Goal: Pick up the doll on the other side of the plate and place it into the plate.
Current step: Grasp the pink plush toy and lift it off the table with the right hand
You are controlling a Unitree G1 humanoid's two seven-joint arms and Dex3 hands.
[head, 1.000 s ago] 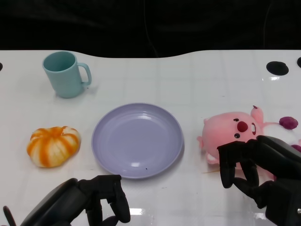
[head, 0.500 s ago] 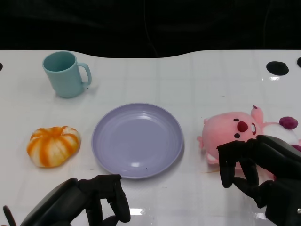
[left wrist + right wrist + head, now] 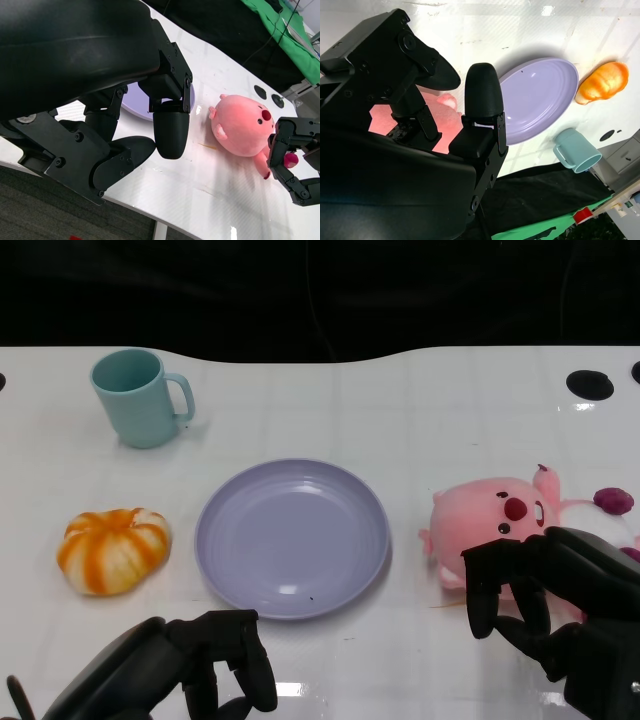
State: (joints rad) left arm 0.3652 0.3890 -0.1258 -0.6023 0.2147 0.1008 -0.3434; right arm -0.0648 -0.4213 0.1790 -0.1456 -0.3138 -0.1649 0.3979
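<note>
Head view: a glossy white surface (image 3: 420,420) carries a round, shallow lavender plate (image 3: 291,537) with a smooth raised rim, sitting in the middle. To its right lies the doll (image 3: 500,523), a soft pink plush with a rounded head, dark eyes and a red nose, resting on the surface just beside the plate, not in it. The right robot hand (image 3: 535,595), hard black jointed plastic, hangs over the doll's near side with its fingers curved down and closed, holding nothing. The left robot hand (image 3: 190,670) sits at the near edge with fingers curled inward around nothing. Left of the plate lie a ribbed orange and white plush pumpkin (image 3: 113,549) and, farther back, a smooth teal mug (image 3: 140,397) standing upright.

Left wrist view: the left robot hand's blunt fingertips are bent in; the plump doll lies beyond, beside the plate's rim.

Right wrist view: thick black fingers arch above pink plush.
</note>
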